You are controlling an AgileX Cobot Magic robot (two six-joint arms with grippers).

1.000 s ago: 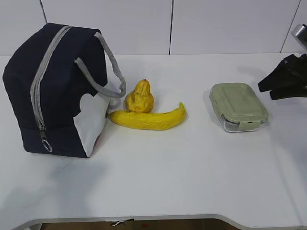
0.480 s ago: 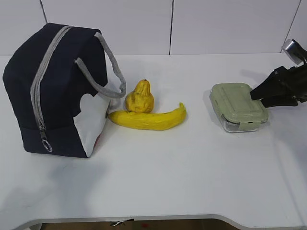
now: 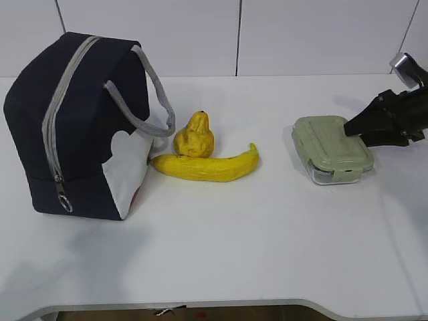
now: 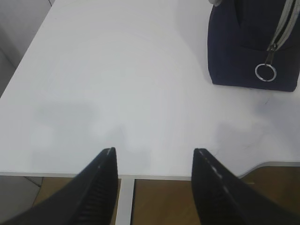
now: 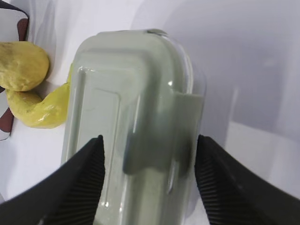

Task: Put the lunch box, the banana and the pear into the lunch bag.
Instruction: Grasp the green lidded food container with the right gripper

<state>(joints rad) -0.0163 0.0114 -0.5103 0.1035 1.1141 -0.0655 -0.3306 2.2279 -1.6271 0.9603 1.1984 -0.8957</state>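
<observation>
one lunch bag (image 3: 80,127), one pear (image 3: 194,136), one banana (image 3: 206,166), one lunch box (image 3: 331,148)

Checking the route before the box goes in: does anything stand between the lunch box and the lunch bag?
Yes. The banana and pear lie on the table between the lunch box and the lunch bag, whose zipper is closed.

The lunch bag (image 3: 80,127), navy with a grey zipper run shut, ring pull low and grey strap handles, stands upright at the left. Just beside its white side panel the curved yellow banana (image 3: 206,166) lies flat, the lumpy golden pear (image 3: 194,137) touching it behind. Well apart to the right sits the lunch box (image 3: 332,148), pale green lid on.
</observation>
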